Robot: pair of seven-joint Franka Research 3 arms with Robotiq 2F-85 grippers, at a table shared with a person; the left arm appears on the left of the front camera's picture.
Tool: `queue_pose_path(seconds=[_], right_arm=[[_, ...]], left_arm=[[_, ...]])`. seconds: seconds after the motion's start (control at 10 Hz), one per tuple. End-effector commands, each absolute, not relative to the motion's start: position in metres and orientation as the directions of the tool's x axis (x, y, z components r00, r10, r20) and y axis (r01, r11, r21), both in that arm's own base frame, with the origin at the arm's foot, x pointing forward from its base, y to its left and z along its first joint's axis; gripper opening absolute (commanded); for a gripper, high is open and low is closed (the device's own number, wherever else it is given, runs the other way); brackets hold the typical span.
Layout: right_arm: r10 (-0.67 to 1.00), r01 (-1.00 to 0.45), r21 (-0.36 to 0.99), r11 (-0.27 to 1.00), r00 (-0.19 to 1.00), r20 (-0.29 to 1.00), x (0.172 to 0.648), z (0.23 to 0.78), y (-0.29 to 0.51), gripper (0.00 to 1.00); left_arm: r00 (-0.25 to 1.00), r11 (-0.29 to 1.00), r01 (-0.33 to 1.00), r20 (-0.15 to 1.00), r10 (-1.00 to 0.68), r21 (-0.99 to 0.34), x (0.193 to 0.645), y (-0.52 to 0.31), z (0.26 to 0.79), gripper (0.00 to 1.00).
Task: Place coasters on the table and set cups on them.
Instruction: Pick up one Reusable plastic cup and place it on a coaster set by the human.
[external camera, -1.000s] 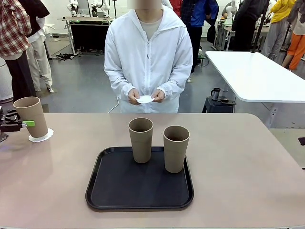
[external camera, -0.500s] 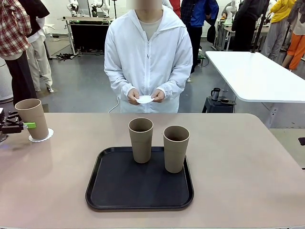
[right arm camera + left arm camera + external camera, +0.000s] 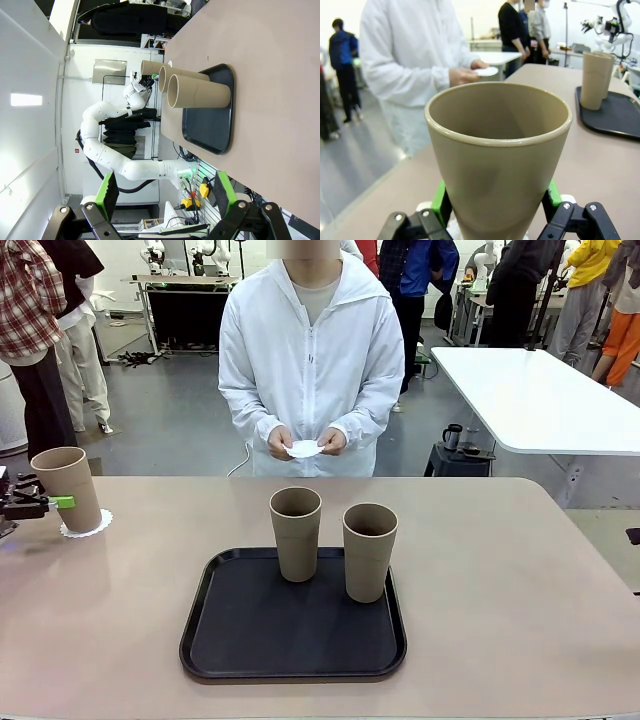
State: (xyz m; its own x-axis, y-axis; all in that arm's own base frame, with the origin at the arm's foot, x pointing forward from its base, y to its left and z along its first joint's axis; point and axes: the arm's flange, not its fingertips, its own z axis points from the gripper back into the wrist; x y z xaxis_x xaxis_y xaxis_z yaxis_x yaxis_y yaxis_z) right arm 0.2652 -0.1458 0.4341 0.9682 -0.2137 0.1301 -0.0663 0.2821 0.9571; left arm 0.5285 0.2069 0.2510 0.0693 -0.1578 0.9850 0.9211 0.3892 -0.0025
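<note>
At the table's [image 3: 520, 580] far left a tan cup [image 3: 68, 486] stands upright on a white lacy coaster [image 3: 90, 526]. My left gripper [image 3: 45, 502] is shut on that cup's side. In the left wrist view the cup [image 3: 499, 155] sits between the green pads [image 3: 440, 197]. Two more cups [image 3: 297, 532] [image 3: 369, 550] stand on the black tray [image 3: 290, 640]. The person at the far side holds another coaster [image 3: 305, 448] in both hands. My right gripper [image 3: 167, 200] is open and holds nothing, off the table's edge.
The tray lies in the middle of the table, toward my side. Bare tabletop stretches to the right of the tray and between the tray and the left cup. A white table [image 3: 540, 400] with a small dark mug [image 3: 453, 436] beside it stands behind, right.
The left cup came down a little and straightened onto its coaster, with my left gripper still on it. It has held still for the last half second.
</note>
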Motion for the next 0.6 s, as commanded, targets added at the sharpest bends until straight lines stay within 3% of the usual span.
queue_pose_path(seconds=[0.0, 0.2, 0.3, 0.5], right_arm=[[-0.218, -0.078, 0.961, 0.266, 0.966, 0.139, 0.2665, 0.4346, -0.1466, 1.00], [-0.218, -0.078, 0.961, 0.266, 0.966, 0.139, 0.2665, 0.4346, -0.1466, 1.00], [-0.218, -0.078, 0.961, 0.266, 0.966, 0.139, 0.2665, 0.4346, -0.1466, 1.00], [-0.218, -0.078, 0.961, 0.266, 0.966, 0.139, 0.2665, 0.4346, -0.1466, 1.00]], left_arm=[[0.041, 0.389, 0.921, 0.989, -0.142, 0.018, 0.5343, 0.2115, 0.2497, 0.87], [0.047, 0.388, 0.922, 0.989, -0.142, 0.012, 0.5347, 0.2109, 0.2464, 0.87], [0.052, 0.386, 0.923, 0.989, -0.140, 0.006, 0.5352, 0.2122, 0.2466, 1.00], [0.070, 0.380, 0.925, 0.984, -0.165, -0.002, 0.5343, 0.2126, 0.2438, 1.00]])
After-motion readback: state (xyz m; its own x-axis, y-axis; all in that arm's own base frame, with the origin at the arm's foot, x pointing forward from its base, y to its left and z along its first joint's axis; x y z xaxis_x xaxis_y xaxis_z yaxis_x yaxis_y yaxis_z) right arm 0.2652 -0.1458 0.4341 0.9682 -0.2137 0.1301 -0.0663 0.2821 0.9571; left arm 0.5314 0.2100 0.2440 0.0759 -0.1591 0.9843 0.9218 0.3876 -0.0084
